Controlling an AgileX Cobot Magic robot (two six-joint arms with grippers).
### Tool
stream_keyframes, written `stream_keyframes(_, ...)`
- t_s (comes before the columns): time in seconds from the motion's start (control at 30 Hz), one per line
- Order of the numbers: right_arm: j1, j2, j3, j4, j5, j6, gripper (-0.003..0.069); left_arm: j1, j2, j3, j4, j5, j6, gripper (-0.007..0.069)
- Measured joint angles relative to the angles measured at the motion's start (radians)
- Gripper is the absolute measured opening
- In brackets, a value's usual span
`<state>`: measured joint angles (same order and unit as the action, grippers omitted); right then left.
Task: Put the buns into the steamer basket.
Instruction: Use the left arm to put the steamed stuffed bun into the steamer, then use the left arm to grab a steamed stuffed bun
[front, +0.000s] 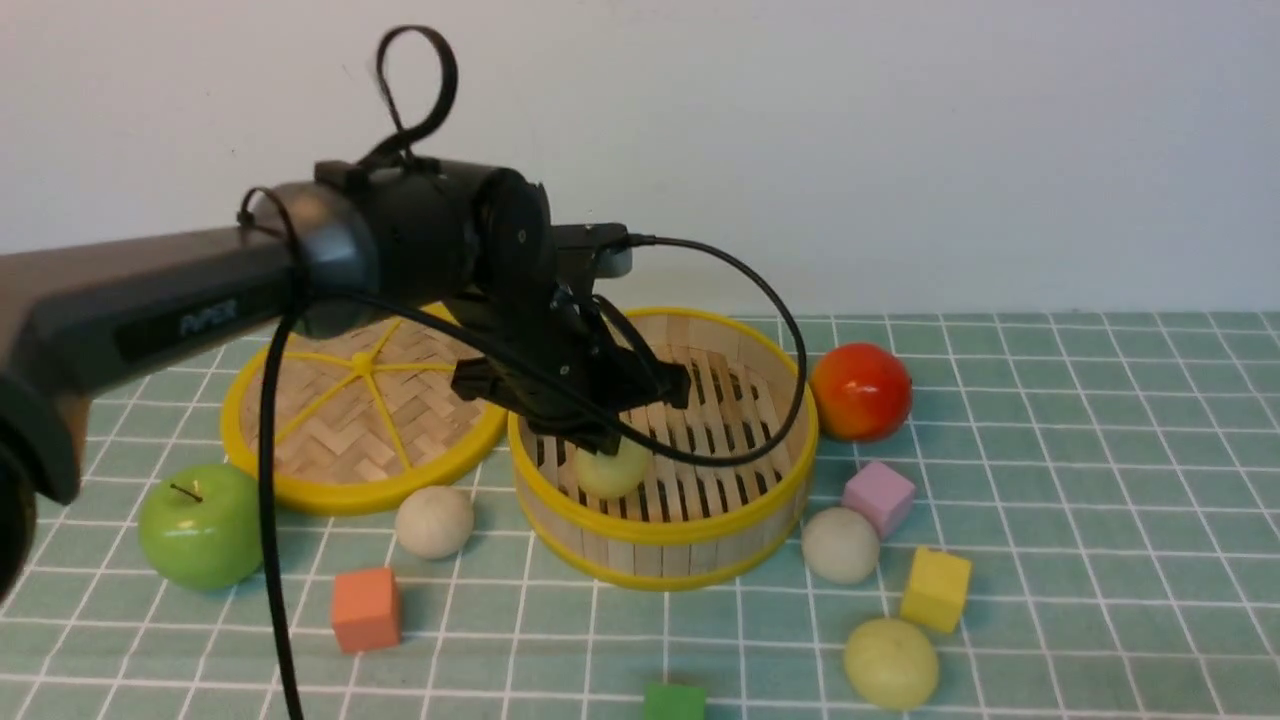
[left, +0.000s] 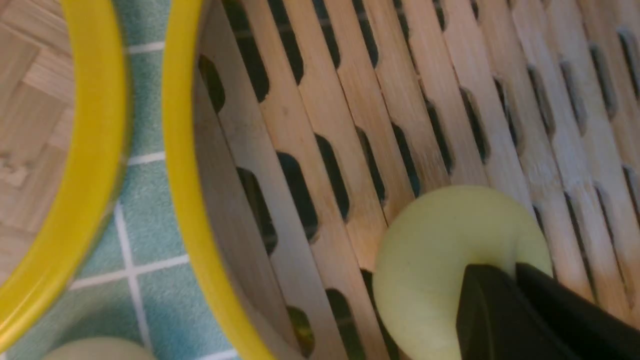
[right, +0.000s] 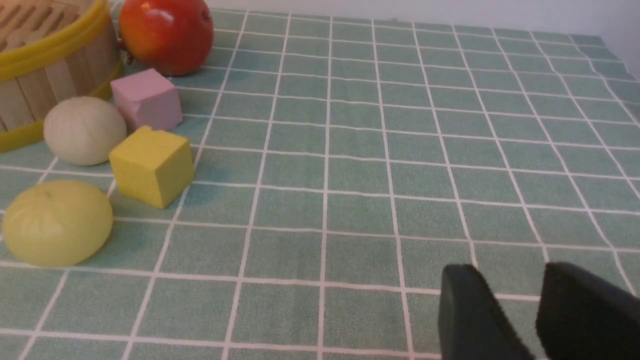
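— Where's the round bamboo steamer basket with yellow rims (front: 662, 535)?
— Centre of the front view. The black left gripper (front: 608, 435) reaches into it, jaws all but together. Its tips are against a smooth pale yellow-green bun (front: 612, 472) on the slats, near-left inside. Pinched or just touched, I can't tell.
— The right gripper (right: 514, 280)?
— Parted, holding nothing.
— Other buns?
— One off-white bun (front: 434, 521) left of the basket, another off-white bun (front: 841, 545) right of it, another yellow-green bun (front: 890, 663) at lower right.

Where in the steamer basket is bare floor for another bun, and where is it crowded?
Free: steamer basket slats from the pale green bun to the far and right wall. Crowded: front left, where the left claw grips that bun.
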<state>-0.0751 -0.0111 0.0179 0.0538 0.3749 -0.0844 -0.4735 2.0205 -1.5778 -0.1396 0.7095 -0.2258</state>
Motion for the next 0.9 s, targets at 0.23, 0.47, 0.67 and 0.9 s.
stream_keyframes(0.23, 0.0, 0.0, 0.0, -0.002, 0.0, 0.0, 0.024, 0.0, 0.006, -0.021, -0.014, 0.002, 0.0, 0.0118)
stream_keyframes(0.47, 0.0, 0.0, 0.0, -0.002, 0.0, 0.0, 0.024, 0.0, -0.023, -0.048, -0.017, 0.076, 0.0, 0.0269)
stream_keyframes(0.67, 0.0, 0.0, 0.0, -0.002, 0.0, 0.0, 0.024, 0.0, -0.156, -0.049, 0.092, 0.171, -0.001, 0.0281)
stream_keyframes(0.9, 0.0, 0.0, 0.0, -0.002, 0.0, 0.0, 0.024, 0.036, -0.274, 0.01, 0.261, 0.251, -0.107, 0.0239)
